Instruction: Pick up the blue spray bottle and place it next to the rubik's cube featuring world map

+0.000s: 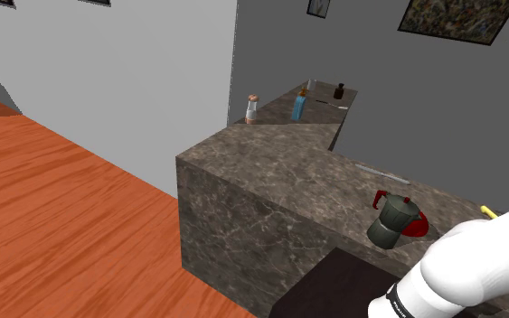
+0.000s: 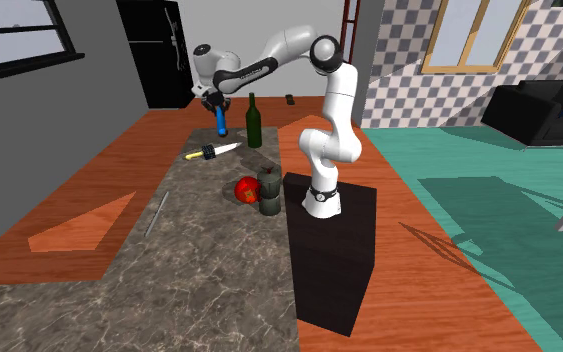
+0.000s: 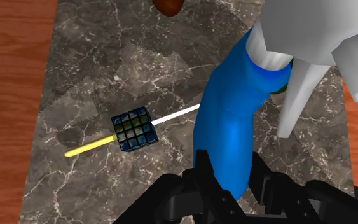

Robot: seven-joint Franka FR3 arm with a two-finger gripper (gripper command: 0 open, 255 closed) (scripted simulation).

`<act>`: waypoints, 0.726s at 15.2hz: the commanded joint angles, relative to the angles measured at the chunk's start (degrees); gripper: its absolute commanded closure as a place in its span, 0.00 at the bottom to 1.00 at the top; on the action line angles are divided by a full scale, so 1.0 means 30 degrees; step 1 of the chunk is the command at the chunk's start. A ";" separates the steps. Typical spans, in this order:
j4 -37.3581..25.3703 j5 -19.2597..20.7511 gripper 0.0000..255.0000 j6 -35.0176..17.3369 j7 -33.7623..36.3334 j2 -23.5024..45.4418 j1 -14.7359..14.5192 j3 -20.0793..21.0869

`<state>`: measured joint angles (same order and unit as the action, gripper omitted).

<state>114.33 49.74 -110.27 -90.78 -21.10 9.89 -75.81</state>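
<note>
My gripper (image 2: 215, 104) is shut on the blue spray bottle (image 2: 221, 122) and holds it in the air over the far end of the marble counter (image 2: 184, 260). In the wrist view the blue body (image 3: 231, 130) is clasped between the black fingers (image 3: 203, 170), and its white spray head points away from the hand. The dark blue-green Rubik's cube (image 3: 134, 130) lies on the counter below, to one side of the bottle. In the second exterior view the cube (image 2: 209, 153) sits just under and in front of the hanging bottle.
A knife with a yellow handle (image 3: 89, 146) lies beside the cube. A dark green bottle (image 2: 254, 122) stands close by. A moka pot (image 2: 270, 195) and a red object (image 2: 246, 189) sit near the stand. Small bottles (image 1: 298, 107) stand on the far counter.
</note>
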 commanded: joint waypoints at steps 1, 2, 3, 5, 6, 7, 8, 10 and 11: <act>0.0397 0.0131 1.00 -0.0453 0.0232 0.0052 -0.0118 -0.0317; 0.0568 0.0180 1.00 -0.0681 0.0336 0.0102 -0.0227 -0.0526; 0.0735 0.0230 1.00 -0.0910 0.0439 0.0154 -0.0347 -0.0746; 0.1057 0.0329 1.00 -0.1372 0.0646 0.0269 -0.0623 -0.1223; 0.1212 0.0382 1.00 -0.1602 0.0751 0.0326 -0.0783 -0.1481; 0.1363 0.0435 1.00 -0.1833 0.0856 0.0386 -0.0957 -0.1754; 0.1510 0.0490 1.00 -0.2064 0.0963 0.0446 -0.1146 -0.2040; 0.1789 0.0615 1.00 -0.2517 0.1184 0.0557 -0.1576 -0.2659; 0.1922 0.0686 1.00 -0.2739 0.1299 0.0607 -0.1817 -0.2991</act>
<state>119.58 51.58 -117.58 -87.35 -19.55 5.42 -83.49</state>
